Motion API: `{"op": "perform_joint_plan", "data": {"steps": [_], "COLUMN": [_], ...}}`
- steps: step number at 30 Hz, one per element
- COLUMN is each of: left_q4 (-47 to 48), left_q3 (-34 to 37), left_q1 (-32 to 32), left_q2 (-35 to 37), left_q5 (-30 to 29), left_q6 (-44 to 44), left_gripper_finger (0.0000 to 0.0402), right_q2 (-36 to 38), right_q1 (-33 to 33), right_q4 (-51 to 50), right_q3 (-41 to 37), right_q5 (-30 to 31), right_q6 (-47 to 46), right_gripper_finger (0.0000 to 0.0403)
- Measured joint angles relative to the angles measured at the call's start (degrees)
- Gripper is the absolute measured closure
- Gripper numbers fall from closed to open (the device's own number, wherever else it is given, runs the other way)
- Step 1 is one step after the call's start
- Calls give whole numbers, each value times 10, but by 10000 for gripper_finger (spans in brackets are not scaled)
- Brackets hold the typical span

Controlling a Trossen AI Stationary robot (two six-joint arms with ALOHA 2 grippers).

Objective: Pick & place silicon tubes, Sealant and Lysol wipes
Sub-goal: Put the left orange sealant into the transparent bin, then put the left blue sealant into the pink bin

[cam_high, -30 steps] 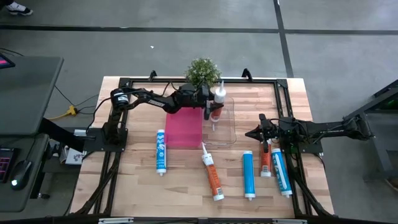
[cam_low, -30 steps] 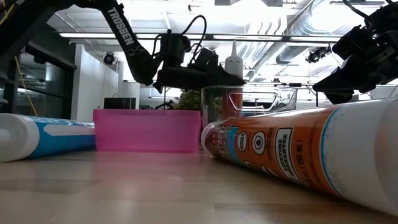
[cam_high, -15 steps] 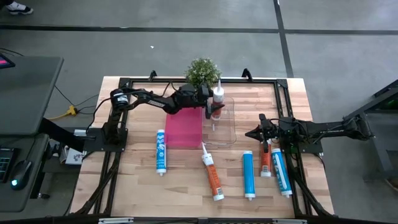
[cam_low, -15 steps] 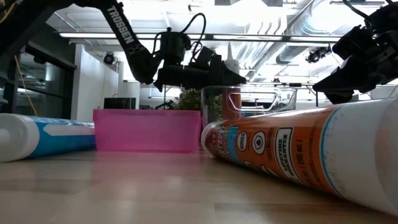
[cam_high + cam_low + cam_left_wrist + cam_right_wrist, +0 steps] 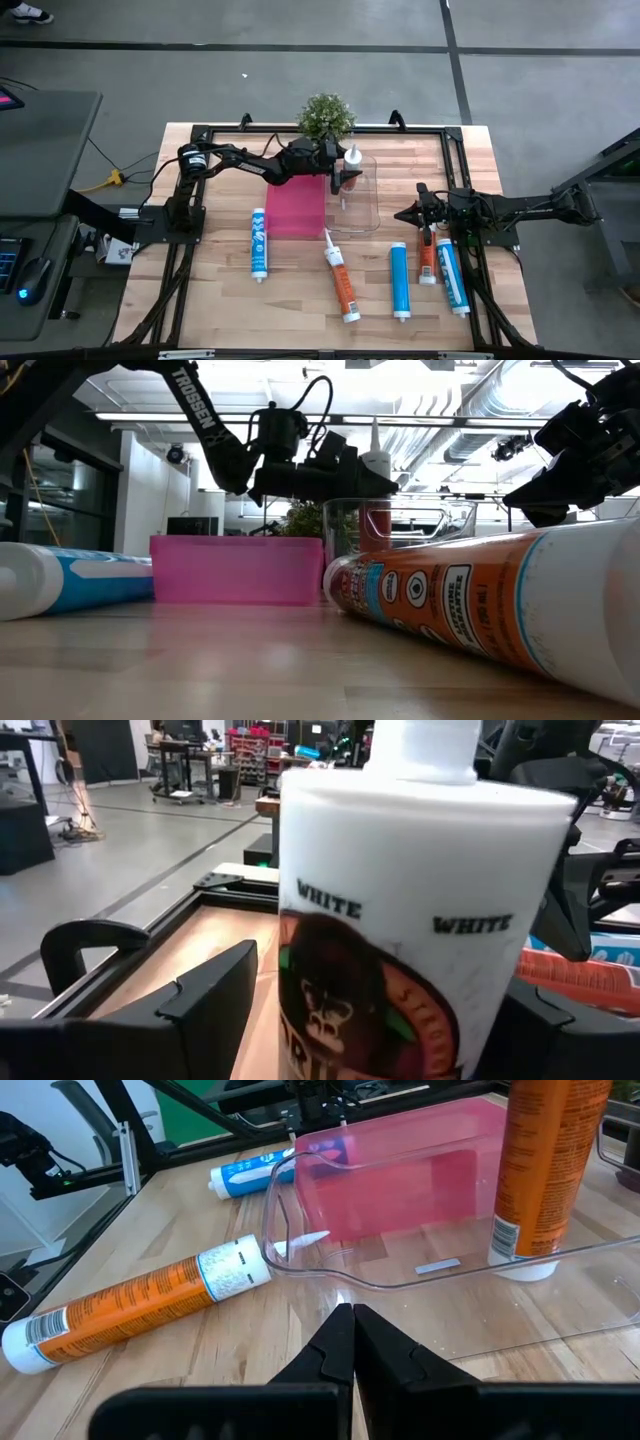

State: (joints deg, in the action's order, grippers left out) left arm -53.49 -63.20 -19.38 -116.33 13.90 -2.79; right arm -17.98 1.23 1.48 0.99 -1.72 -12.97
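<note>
The left hand hangs over the far end of the clear bin, its fingers spread wide on either side of a white-topped orange tube. That tube stands upright inside the bin, its nozzle pointing up just beyond the fingers; from the left wrist view the fingers seem to stand clear of the tube's sides, though contact cannot be ruled out there. A pink bin lies directly under the left arm, touching the clear one. Behind the hand stands a small green plant.

The right hand waits fully closed and empty just beside the clear bin's right wall. On the table near it lie an orange tube and two blue tubes. Farther from it are another orange tube and a blue tube.
</note>
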Motion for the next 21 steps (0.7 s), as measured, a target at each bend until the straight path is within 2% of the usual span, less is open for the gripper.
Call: {"op": "perform_joint_plan", "data": {"steps": [14,21], "left_q4": [-8,-16], "left_q3": [3,67], "left_q1": [4,4], "left_q2": [11,70], "left_q5": [2,-8], "left_q6": [-1,-5], "left_gripper_finger": [92,79], "right_q2": [0,0], "right_q1": [0,0], "right_q4": [0,0], "right_q3": [0,0], "right_q5": [0,0], "right_q6": [0,0], "right_gripper_finger": [402,402]}}
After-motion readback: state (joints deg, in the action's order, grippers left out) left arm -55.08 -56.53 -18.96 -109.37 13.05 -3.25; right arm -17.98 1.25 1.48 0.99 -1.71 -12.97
